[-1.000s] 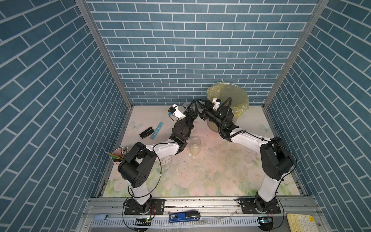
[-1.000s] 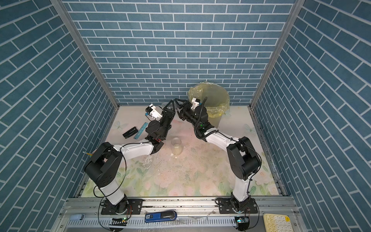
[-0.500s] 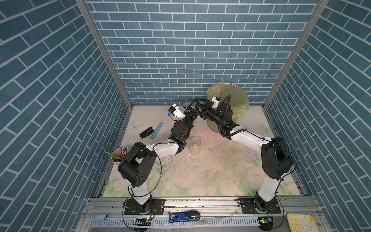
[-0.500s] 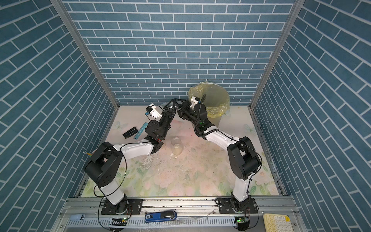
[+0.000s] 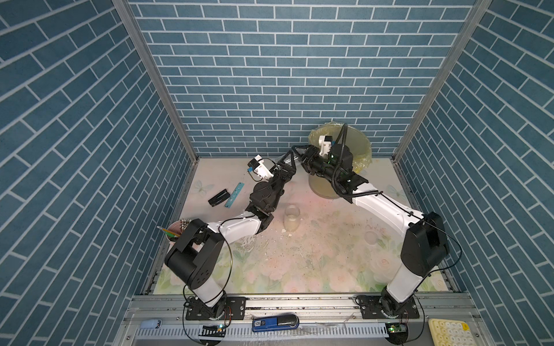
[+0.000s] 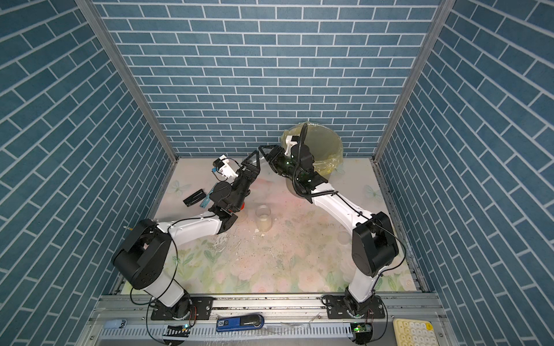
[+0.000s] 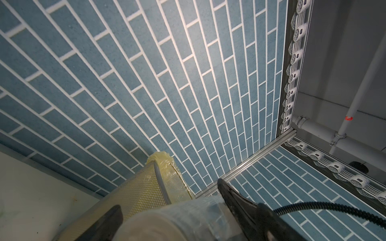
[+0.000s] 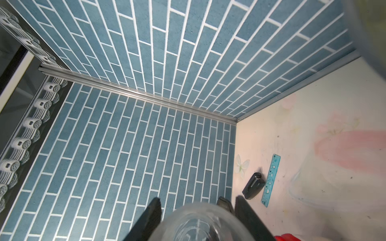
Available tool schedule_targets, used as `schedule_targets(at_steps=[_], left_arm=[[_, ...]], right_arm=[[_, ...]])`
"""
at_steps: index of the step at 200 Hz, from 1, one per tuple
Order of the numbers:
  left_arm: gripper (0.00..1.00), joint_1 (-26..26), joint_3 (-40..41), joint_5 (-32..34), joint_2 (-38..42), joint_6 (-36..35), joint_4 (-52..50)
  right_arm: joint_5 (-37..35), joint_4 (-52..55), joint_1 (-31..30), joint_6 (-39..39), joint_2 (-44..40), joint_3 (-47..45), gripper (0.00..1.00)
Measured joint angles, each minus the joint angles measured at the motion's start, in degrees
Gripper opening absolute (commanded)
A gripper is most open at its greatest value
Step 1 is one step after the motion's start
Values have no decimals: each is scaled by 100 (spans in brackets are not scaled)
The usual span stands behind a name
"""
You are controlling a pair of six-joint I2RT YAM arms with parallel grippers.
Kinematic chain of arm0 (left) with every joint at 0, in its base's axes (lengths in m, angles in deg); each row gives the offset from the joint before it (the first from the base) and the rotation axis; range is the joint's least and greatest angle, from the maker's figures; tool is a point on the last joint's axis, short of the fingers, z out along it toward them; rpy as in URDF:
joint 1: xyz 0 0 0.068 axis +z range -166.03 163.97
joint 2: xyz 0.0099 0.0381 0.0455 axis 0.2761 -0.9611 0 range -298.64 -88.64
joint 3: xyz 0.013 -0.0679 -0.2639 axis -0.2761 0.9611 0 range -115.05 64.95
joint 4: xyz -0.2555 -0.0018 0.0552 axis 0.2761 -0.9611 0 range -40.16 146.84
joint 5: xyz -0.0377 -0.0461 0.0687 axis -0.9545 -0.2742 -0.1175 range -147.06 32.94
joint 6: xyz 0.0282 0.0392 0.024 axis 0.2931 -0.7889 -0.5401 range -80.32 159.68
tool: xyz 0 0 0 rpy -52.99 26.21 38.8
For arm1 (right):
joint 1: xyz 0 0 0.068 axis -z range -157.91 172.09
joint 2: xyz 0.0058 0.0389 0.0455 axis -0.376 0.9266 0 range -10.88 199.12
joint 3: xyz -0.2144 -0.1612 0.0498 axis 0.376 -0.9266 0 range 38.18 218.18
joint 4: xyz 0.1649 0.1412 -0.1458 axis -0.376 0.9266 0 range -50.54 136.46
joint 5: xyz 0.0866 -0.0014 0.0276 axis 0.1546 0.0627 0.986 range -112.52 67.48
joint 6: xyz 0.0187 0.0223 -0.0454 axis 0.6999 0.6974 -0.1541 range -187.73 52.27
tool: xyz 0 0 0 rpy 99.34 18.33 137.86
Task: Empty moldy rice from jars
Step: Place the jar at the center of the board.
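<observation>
right gripper [image 8: 197,200] holds a clear jar [image 8: 200,225] up in the air, just beside the yellow-lined bin [image 5: 364,149] at the back.
its fingers are clamped on the jar's sides. the left gripper [image 7: 168,194] meets it from the opposite side, its fingers spread wide to either side of the jar's far end; whether they touch it i cannot tell, nor what is inside. a second jar [image 5: 292,217] stands open and upright mid-table [image 5: 314,263], well apart from both grippers, with pale moldy rice [image 5: 291,225] in its lower part. white crumbs [image 5: 269,239] lie scattered just in front of it.
</observation>
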State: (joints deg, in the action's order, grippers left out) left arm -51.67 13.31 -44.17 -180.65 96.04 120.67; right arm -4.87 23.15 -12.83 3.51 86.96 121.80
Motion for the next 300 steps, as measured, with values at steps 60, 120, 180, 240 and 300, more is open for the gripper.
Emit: schedule_targets(at_steps=[60, 120, 180, 240, 300], left_arm=[[100, 50, 446, 61, 1593, -1307, -1788], [100, 52, 588, 584, 2793, -2699, -4079], [100, 52, 944, 673, 3158, -3154, -4948], [100, 52, 1084, 1012, 3296, -3121, -5119], [99, 52, 1032, 1298, 3178, -2981, -5678]], right_arm=[[39, 2319, 428, -1482, -1217, 437, 14], [-1283, 4833, 859, -2992, -3375, -48, 14], [-3442, 5532, 946, -3685, -4325, -2293, 13], [-5077, 4282, 946, -3943, -4319, -4218, 13], [-5866, 2614, 1158, -3998, -3469, -4745, 13]])
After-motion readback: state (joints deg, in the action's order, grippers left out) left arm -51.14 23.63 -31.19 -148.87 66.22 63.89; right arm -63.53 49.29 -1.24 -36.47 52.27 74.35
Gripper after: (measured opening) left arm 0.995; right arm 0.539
